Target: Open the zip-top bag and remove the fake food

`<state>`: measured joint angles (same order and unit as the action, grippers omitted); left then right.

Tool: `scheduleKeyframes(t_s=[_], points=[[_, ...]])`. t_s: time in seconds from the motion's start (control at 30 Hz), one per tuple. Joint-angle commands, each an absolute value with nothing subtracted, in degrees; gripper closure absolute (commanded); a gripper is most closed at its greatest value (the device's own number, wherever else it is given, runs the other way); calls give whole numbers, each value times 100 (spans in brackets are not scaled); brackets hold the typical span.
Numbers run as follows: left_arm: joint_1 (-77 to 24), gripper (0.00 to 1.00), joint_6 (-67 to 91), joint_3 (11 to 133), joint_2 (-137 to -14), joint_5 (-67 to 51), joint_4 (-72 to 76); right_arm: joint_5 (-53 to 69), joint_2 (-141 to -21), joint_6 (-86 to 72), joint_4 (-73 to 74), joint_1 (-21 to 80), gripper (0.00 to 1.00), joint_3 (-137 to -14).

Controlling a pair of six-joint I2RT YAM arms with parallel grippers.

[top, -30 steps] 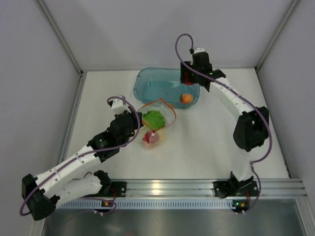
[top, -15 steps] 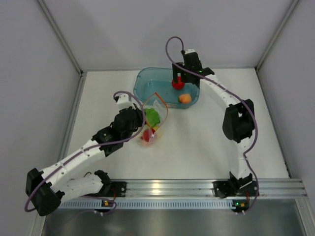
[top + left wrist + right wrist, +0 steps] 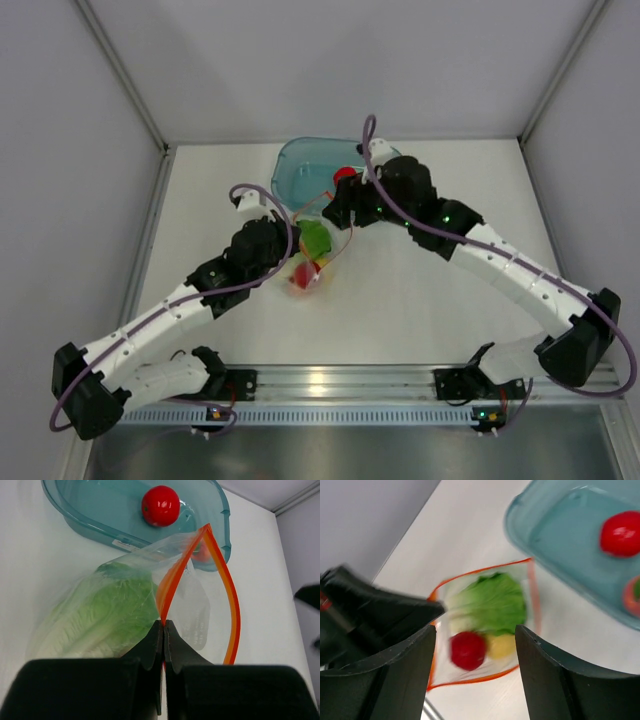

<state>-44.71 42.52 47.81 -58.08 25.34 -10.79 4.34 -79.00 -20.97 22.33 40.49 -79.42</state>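
The zip-top bag (image 3: 192, 597) lay open near the middle of the surface (image 3: 400, 300), just before the teal bin (image 3: 80, 520).
The left fingers (image 3: 163, 632) were clamped on its orange zip strip (image 3: 232, 605), lifting one lip; the right fingers (image 3: 335, 213) hung wide and empty above the mouth. The film looked thin, crinkly, slippery, so the stiffer strip seemed the sound hold; the lettuce (image 3: 107, 610) inside looked light and soft.
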Motion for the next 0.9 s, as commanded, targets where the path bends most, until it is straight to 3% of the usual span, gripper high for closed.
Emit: scheduleKeyframes(t_s=[0.0,0.2,0.53,0.87], points=[[-4465,100,4632,5001,-5660,2418,-879,80,-7726,-2461,1741,4910,35,-7463],[-4474,100,4667,4975,-5634,2145,-870,-728,-7760,-2601,1846,5484,38,-7059],[-4614,100,4948,4439,-5414,1784,-229,-949,-8252,-2962,1345,5748,46,-6398],[-4983,100,5449,3824,-5037,2636,-62,-817,-8463,-3436,739,6214,34,-5783]])
